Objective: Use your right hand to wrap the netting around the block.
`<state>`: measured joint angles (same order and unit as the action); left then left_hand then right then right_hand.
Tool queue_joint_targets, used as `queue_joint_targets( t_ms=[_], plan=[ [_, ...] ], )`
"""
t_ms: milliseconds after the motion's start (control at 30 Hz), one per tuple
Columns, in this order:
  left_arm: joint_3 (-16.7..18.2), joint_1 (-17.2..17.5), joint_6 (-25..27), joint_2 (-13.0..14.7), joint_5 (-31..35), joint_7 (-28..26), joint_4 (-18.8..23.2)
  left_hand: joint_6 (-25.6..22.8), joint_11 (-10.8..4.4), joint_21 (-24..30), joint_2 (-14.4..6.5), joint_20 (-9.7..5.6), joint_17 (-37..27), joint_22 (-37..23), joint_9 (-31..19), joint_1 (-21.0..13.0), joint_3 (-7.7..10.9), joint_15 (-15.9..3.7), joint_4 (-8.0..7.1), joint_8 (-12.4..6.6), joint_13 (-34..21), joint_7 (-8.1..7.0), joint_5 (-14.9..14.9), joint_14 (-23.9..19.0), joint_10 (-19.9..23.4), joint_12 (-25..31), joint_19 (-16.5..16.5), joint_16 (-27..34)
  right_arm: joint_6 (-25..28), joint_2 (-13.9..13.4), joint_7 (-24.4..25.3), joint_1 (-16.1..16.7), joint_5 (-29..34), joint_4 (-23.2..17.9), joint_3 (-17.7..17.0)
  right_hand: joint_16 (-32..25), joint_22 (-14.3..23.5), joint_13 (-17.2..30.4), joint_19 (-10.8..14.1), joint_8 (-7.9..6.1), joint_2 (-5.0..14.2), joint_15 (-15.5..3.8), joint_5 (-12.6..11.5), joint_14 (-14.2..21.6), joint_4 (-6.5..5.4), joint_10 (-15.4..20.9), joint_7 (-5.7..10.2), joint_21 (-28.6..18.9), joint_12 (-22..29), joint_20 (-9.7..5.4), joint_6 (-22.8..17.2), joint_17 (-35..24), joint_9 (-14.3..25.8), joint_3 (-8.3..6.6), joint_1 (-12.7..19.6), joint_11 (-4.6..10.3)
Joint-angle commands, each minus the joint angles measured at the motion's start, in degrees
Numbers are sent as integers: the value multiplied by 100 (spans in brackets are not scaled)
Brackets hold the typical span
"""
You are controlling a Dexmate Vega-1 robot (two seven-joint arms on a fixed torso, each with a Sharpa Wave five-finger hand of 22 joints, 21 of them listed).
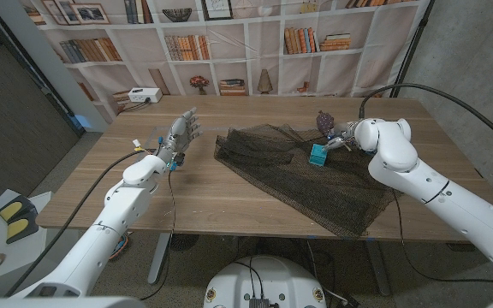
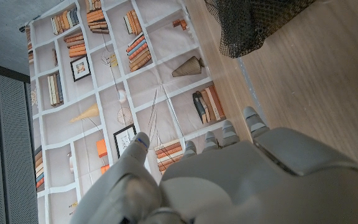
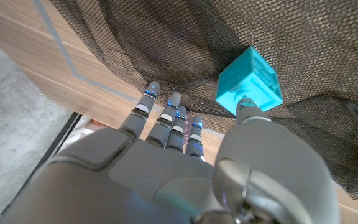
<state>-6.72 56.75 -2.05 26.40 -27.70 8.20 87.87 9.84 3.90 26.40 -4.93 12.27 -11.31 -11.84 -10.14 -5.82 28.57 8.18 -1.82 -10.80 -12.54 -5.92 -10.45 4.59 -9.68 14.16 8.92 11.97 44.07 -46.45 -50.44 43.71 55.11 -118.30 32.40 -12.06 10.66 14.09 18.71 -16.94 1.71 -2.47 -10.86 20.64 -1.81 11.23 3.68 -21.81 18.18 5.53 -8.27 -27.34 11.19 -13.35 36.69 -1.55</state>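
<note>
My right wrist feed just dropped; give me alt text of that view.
The right hand reaches over dark netting spread on the wooden table, its thumb tip at a turquoise block that sits on the mesh. The other fingers extend toward the netting's edge, holding nothing visible.

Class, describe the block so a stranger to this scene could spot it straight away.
Start at the wooden table and find the dark netting spread over its right half. On the netting, next to the right hand, sits the block. It is a small cube, the one bright turquoise thing on the table.
</note>
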Motion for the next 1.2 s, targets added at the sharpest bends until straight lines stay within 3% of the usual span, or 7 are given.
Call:
queue_joint_targets(
  t_ms=[33, 267, 500, 633, 1200],
  plan=[
    [-17, -53, -21, -18, 1, 37, -70, 198, -12, -18, 12, -8, -14, -28, -19, 28, -5, -1, -13, -3, -10, -28, -15, -10, -12, -13, -15, -21, 953, -394, 129, 19, 102, -262, -14, 12, 4, 10, -43, 20, 39, -41, -57, -52, 66, -29, 0, 16, -50, 7, 11, 14, -4, -37, 72, 6],
    [-12, -48, -3, -13, 4, 26, -64, 199, -7, -20, 12, -8, -14, -28, -19, 31, -6, 11, -14, -3, -10, -29, -15, -19, -10, -14, -18, -18, 1299, -448, 264, -37, 176, -167, 144, 94, 7, -2, -146, 46, 18, 26, -67, -450, 23, -80, -43, 90, -125, 0, -106, 26, 0, 62, -124, 34],
    [-15, -67, -20, -29, 15, 16, -87, 199, -12, -22, 12, -8, -14, -28, -19, 33, -6, 11, -14, -2, -10, -29, -15, -21, -4, -13, -20, -18, 1776, -337, 358, -178, 534, 121, 415, 50, 9, -5, -182, 38, 35, 18, -71, -484, -7, -46, -90, 123, -137, 27, -233, 24, 7, 115, -235, 82],
    [-14, -75, -18, -33, 21, 2, -95, 199, -7, -23, 12, -8, -14, -29, -19, 34, -6, 6, -14, -3, -10, -29, -15, -22, -4, -14, -21, -18, 1936, -322, 321, -274, 693, 285, 559, 95, 11, -6, -223, 81, -24, 52, -66, -687, -59, -76, -97, 157, -169, 19, -212, 34, 14, 209, -394, 67],
    [-66, -240, 12, -58, 48, 43, -247, 200, -11, -28, 13, -8, -13, -29, -19, 36, -5, 12, -12, -3, -11, -30, -16, -22, -6, -19, -24, -20, 2498, -314, -677, -850, 1195, 1249, 1142, 85, 13, 9, -365, 203, -163, 81, -90, -872, -162, -210, -79, 255, -252, 36, -100, 65, 27, 414, -715, 54]
  ],
)
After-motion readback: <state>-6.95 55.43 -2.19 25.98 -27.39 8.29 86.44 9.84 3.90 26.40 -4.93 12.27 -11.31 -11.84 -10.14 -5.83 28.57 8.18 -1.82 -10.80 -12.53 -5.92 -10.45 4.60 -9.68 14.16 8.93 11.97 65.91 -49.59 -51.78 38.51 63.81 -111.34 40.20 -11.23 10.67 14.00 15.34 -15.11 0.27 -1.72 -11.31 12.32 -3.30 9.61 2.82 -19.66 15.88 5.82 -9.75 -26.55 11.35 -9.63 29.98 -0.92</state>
